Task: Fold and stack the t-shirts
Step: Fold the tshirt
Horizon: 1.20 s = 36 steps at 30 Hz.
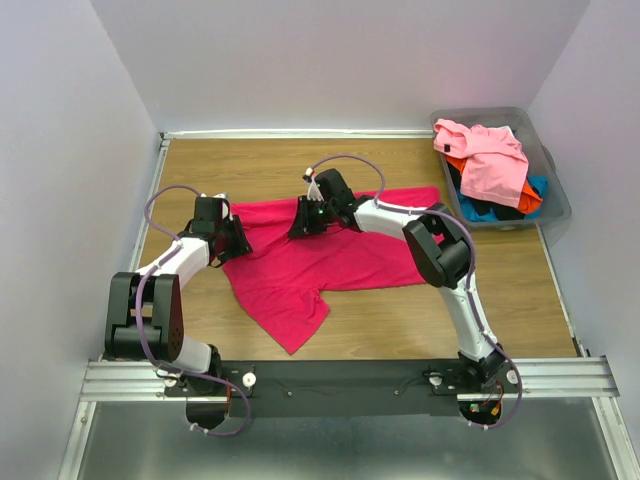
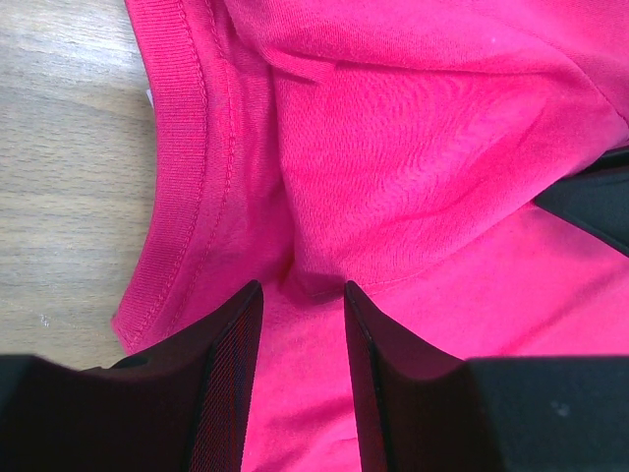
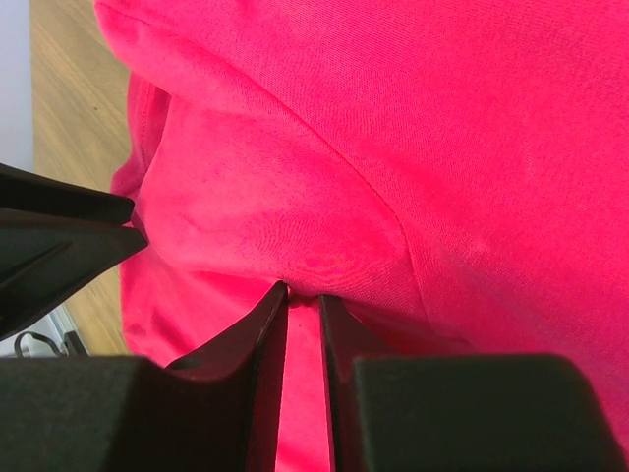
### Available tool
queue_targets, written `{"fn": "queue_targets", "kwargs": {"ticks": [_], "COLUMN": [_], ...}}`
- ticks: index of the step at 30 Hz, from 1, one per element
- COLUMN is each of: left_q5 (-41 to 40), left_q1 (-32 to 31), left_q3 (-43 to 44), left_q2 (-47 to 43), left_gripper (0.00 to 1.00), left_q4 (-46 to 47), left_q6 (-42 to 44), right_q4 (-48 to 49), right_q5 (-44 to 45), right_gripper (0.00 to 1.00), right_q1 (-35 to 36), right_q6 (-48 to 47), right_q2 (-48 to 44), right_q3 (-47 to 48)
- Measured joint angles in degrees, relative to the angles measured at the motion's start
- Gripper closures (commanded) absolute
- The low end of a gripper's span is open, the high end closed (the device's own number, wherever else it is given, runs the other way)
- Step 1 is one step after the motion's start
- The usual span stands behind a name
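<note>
A crimson-magenta t-shirt (image 1: 330,260) lies spread on the wooden table, one sleeve pointing toward the near edge. My left gripper (image 1: 238,240) is low at its left edge, next to the ribbed collar (image 2: 182,147). Its jaws (image 2: 303,287) stand narrowly apart with a fold of the crimson cloth between them. My right gripper (image 1: 303,225) is over the shirt, in from its far edge. Its jaws (image 3: 303,293) are nearly closed on a pinch of the same cloth (image 3: 393,147). Each wrist view shows the other gripper close by.
A grey plastic bin (image 1: 555,190) stands at the back right, holding a heap of t-shirts: light pink (image 1: 490,160) on top, orange (image 1: 530,200), blue (image 1: 480,208) and black (image 1: 500,215) beneath. White walls enclose the table on three sides.
</note>
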Motion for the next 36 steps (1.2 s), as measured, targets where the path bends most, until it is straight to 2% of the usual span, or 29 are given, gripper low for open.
{"fn": "queue_targets", "kwargs": {"ticks": [2,9,23,24,26,30,31,33,36], "left_q5": [-0.02,-0.02,-0.04,-0.04,-0.04,-0.04,-0.04,-0.02,-0.02], "left_q1": [0.00,-0.22,-1.11,-1.11,-1.11,-1.38,-1.49,-1.51,-1.51], "left_q3": [0.00,0.09,1.40,1.44,1.51,1.55,1.62,1.84,2.71], "left_q2": [0.00,0.00,3.45,3.69,3.98,4.04,4.04,4.04,4.02], "left_gripper": [0.53,0.53,0.59,0.63,0.79,0.90,0.96,1.00,1.00], "left_q4": [0.00,-0.04,0.11,0.24,0.42,0.48,0.50,0.37,-0.59], "left_q6": [0.00,0.00,0.02,0.02,0.20,0.55,0.74,0.94,0.85], "right_q4": [0.00,0.02,0.00,0.00,0.00,0.00,0.00,0.00,0.00], "right_q5": [-0.09,-0.48,-0.68,-0.68,-0.70,-0.70,-0.70,-0.70,-0.70], "right_gripper": [0.76,0.98,0.99,0.99,0.99,0.99,0.99,0.99,0.99], "right_q1": [-0.02,-0.02,-0.02,-0.02,-0.02,-0.02,0.00,-0.02,-0.02], "right_q6": [0.02,0.20,0.59,0.59,0.59,0.59,0.61,0.61,0.76], "right_q2": [0.00,0.00,0.00,0.00,0.00,0.00,0.00,0.00,-0.02], "right_q3": [0.00,0.00,0.00,0.00,0.00,-0.02,-0.02,-0.07,-0.28]}}
